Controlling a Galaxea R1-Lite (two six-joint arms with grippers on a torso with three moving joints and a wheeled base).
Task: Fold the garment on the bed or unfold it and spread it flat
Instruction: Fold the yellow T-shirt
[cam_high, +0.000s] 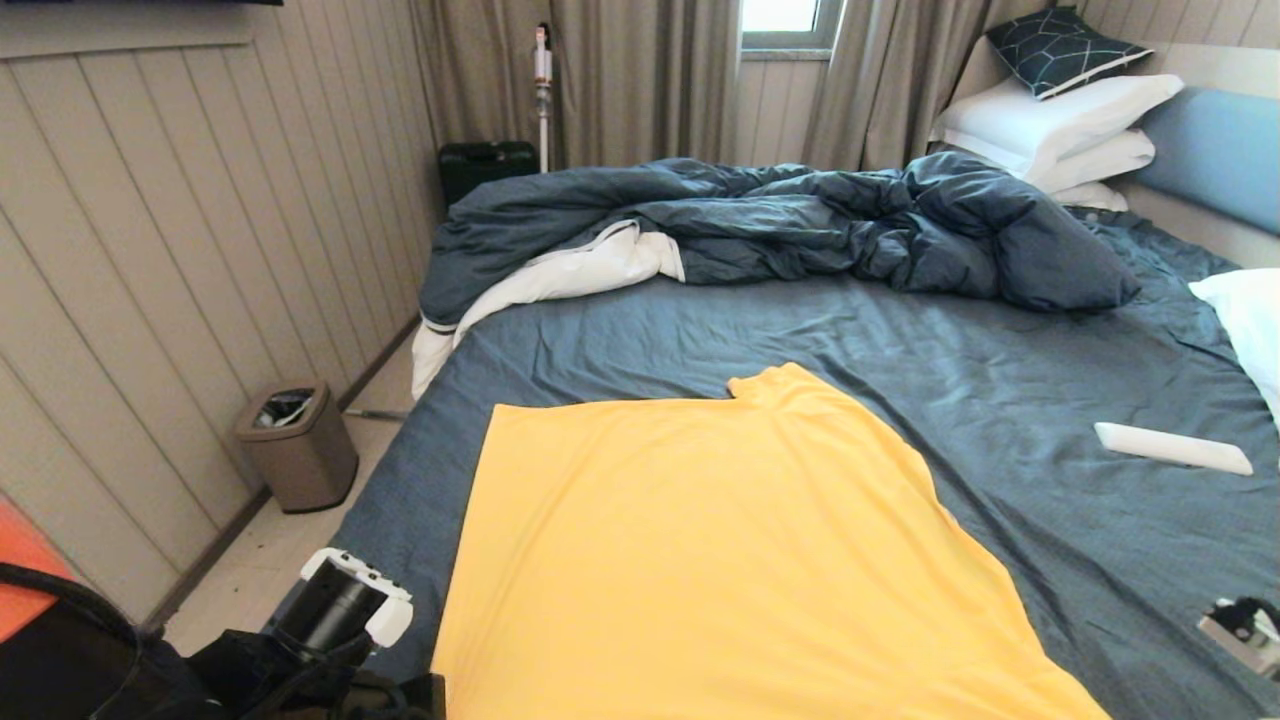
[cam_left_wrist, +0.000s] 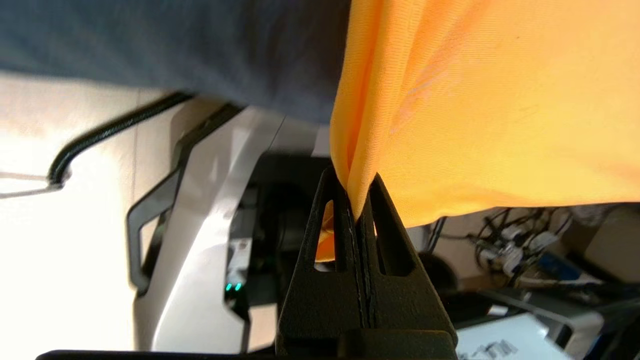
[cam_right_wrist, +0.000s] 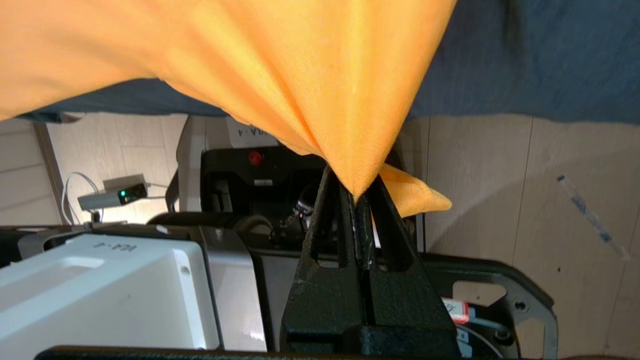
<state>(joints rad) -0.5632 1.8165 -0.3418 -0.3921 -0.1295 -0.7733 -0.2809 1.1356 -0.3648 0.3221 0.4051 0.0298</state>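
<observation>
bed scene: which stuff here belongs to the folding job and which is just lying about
In the job: plain yellow thin-fabric T-shirt; wide bed with dark blue-grey sheet; left end effector and right end effector, both shut on it.

Lying about: rumpled dark blue duvet; white pillows; flat white bar; brown bin.

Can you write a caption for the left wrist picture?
Left gripper shut on the yellow garment, beside the bed.

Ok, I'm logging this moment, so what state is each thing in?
Yellow T-shirt: spread over the bed, near edge pinched at two points.
Left gripper: shut on T-shirt.
Right gripper: shut on T-shirt.
Duvet: rumpled, at the far side.
Trash bin: lid open.
</observation>
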